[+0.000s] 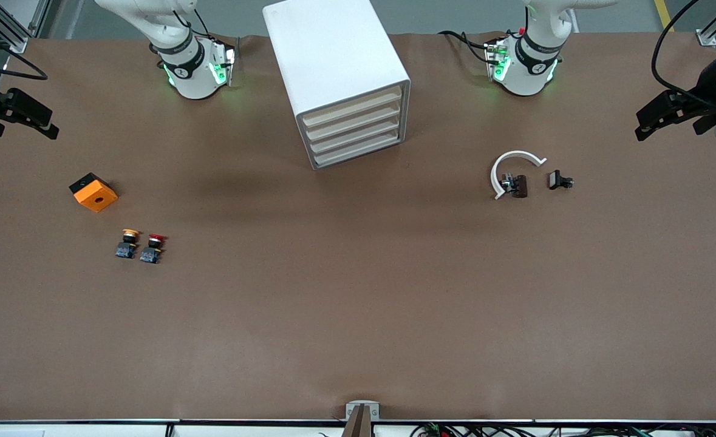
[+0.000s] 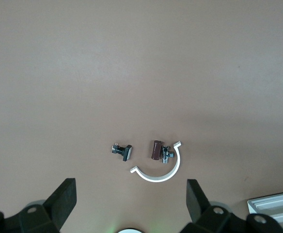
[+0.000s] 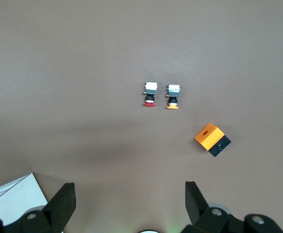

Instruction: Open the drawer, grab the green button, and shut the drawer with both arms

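Note:
The white drawer cabinet point(image 1: 339, 73) stands between the two arm bases, and its four drawers point(image 1: 354, 130) are all shut. The green-capped button is out of view. My left gripper point(image 1: 649, 124) hangs open and empty over the left arm's end of the table. In the left wrist view its fingers point(image 2: 66, 194) stand wide apart over bare table. My right gripper point(image 1: 30, 121) hangs open and empty over the right arm's end of the table. Its fingers point(image 3: 66, 196) are also wide apart. A corner of the cabinet shows in the left wrist view point(image 2: 275, 206) and in the right wrist view point(image 3: 10, 199).
An orange box point(image 1: 93, 192), a yellow-capped button point(image 1: 128, 241) and a red-capped button point(image 1: 152, 247) lie toward the right arm's end. A white curved clip point(image 1: 512, 164), a brown part point(image 1: 518, 185) and a small black part point(image 1: 559, 180) lie toward the left arm's end.

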